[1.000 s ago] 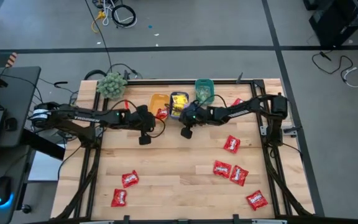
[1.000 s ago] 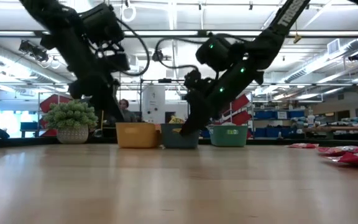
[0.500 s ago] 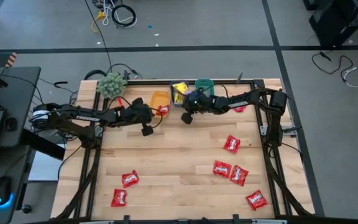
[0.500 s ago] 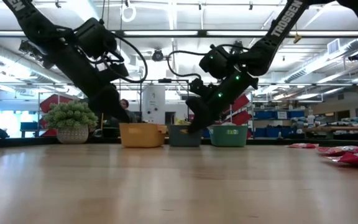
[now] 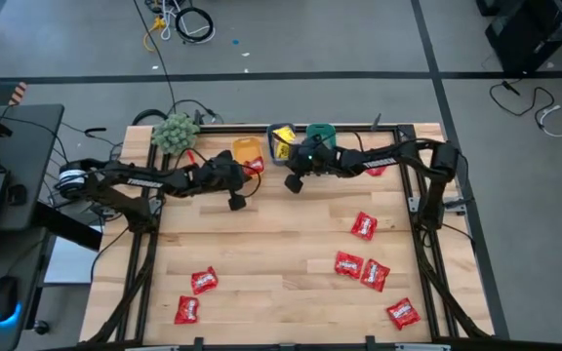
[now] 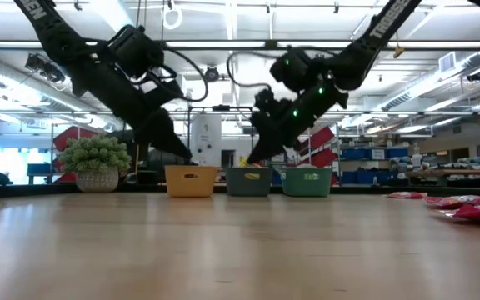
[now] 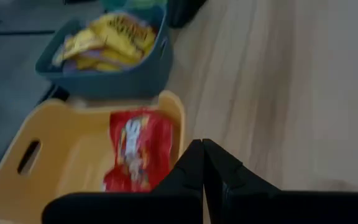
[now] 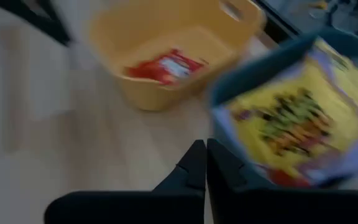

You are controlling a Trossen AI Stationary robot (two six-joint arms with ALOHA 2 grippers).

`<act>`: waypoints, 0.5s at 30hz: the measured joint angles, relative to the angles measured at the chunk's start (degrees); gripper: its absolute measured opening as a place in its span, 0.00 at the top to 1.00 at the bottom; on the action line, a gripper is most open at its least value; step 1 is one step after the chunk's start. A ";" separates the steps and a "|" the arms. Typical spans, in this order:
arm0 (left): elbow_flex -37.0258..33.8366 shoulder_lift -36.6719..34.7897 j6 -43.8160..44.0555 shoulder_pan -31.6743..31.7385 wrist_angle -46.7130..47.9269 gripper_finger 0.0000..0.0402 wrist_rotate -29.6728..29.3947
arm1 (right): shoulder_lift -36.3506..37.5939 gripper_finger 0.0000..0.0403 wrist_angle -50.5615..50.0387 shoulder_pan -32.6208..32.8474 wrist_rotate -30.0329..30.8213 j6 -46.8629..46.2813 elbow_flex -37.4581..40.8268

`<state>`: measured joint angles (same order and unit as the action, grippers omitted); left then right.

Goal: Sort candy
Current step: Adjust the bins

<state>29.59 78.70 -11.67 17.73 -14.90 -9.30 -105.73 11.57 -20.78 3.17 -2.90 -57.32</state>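
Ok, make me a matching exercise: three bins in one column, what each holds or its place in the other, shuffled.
Column one:
1. orange bin
2. blue bin
3. teal bin

Column two:
A. full of yellow candy
B. right-hand end of the bin row in the high view
C. holds a red candy packet

Pairs: 1-C, 2-A, 3-B

Both arms reach toward far edge of tabletop (image 5: pixel 261 244). Orange bin (image 5: pixel 246 152), blue bin (image 5: pixel 281 141), teal bin (image 5: pixel 321 134) in row there, green potted plant (image 5: pixel 175 132) beside them. Red candy packets (image 5: pixel 363 226) scattered on right half, two more (image 5: pixel 195 295) near left front corner.
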 joint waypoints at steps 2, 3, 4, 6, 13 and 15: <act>0.93 0.00 -0.21 -0.58 0.27 1.00 0.28 | 1.47 1.00 -0.57 1.30 -0.03 0.14 0.00; 1.27 0.00 -0.21 -0.77 0.61 1.00 1.15 | 2.32 1.00 -1.04 1.92 -0.05 0.35 0.00; 1.63 0.00 -0.23 -1.04 0.97 1.00 2.26 | 3.24 1.00 -1.48 2.46 -0.05 0.60 0.00; 1.94 0.00 -0.24 -1.70 0.99 1.00 5.66 | 5.04 1.00 -2.24 3.53 0.03 1.24 0.00; 1.94 2.93 -0.16 -0.51 6.19 1.00 0.03 | 8.76 1.00 -3.89 5.45 0.25 1.64 0.00; 1.94 4.03 -0.06 0.78 6.08 1.00 -2.28 | 8.98 1.00 -4.32 5.49 0.25 1.64 0.00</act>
<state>31.53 82.73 -11.73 18.51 -8.82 -11.58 -96.75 7.25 -15.29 3.42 -1.26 -57.32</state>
